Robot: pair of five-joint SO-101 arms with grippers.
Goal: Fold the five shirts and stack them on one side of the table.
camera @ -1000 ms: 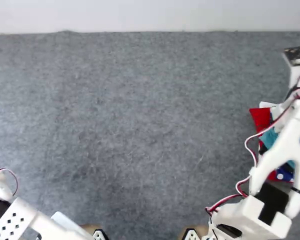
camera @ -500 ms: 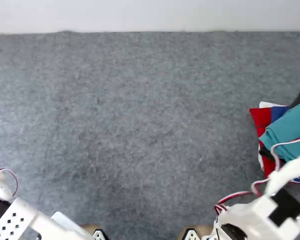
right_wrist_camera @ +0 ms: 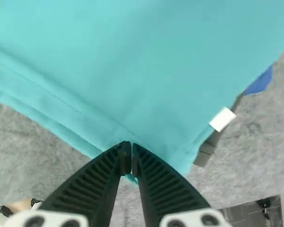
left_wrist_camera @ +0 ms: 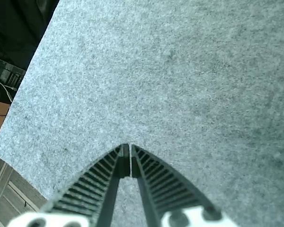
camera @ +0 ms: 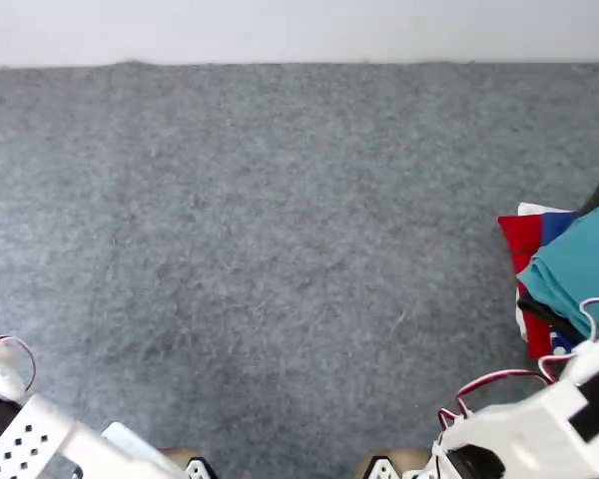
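Note:
A stack of folded shirts lies at the table's right edge, with a teal shirt (camera: 582, 264) on top and a red shirt (camera: 520, 244), a blue one (camera: 556, 226) and dark cloth showing beneath it. The right wrist view looks down on the teal shirt (right_wrist_camera: 132, 61) and its hem. My right gripper (right_wrist_camera: 128, 145) hangs shut above that hem with nothing between its fingers. The right arm (camera: 539, 434) sits at the near right corner. My left gripper (left_wrist_camera: 130, 150) is shut and empty over bare grey felt, and the left arm (camera: 30, 434) stays at the near left corner.
Grey felt (camera: 280, 220) covers the table from the left edge to the stack. A white wall runs along the far edge. A white label (right_wrist_camera: 222, 119) sticks out at the teal shirt's side. The felt's edge (left_wrist_camera: 23, 101) shows beside the left gripper.
The right arm has pulled back from over the shirt stack toward the near right corner, leaving the teal shirt lying on top. The left arm has kept still.

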